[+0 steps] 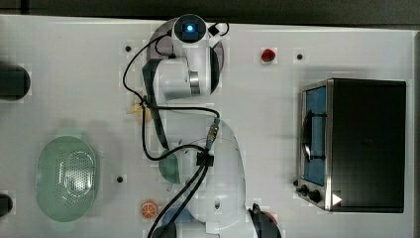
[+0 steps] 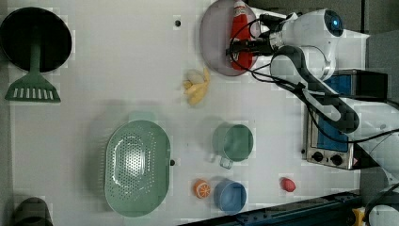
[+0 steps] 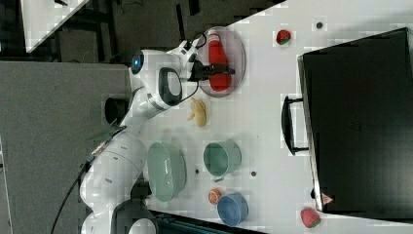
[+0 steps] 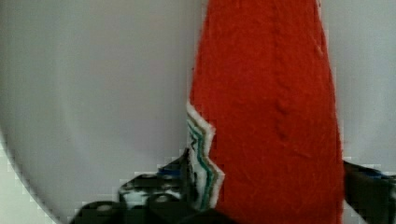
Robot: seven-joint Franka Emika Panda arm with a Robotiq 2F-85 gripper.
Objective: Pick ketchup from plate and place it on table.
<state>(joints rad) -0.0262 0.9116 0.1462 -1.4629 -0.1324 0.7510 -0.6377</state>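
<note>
Wrist view showed the ketchup (image 4: 271, 112) very close, its red body between the 2 dark fingers (image 4: 149, 191) of the gripper (image 4: 261, 196), with the pale plate (image 4: 93, 93) behind it. One finger was on each side of the bottle and both seemed to touch it, so the gripper was closed around the ketchup.

Left view showed the ketchup (image 2: 239, 28) lying on the plate (image 2: 214, 42), near the top edge of the white table (image 2: 117, 56), with the gripper (image 2: 244, 46) across the lower part of the bottle. Whether the bottle was lifted from the plate, I could not tell. Just beside the plate lay a peeled banana (image 2: 196, 87).

Right view showed the same: the bottle (image 3: 217, 56) on the plate (image 3: 238, 58), cap toward the table edge, and the gripper (image 3: 216, 69) over its body.
</note>
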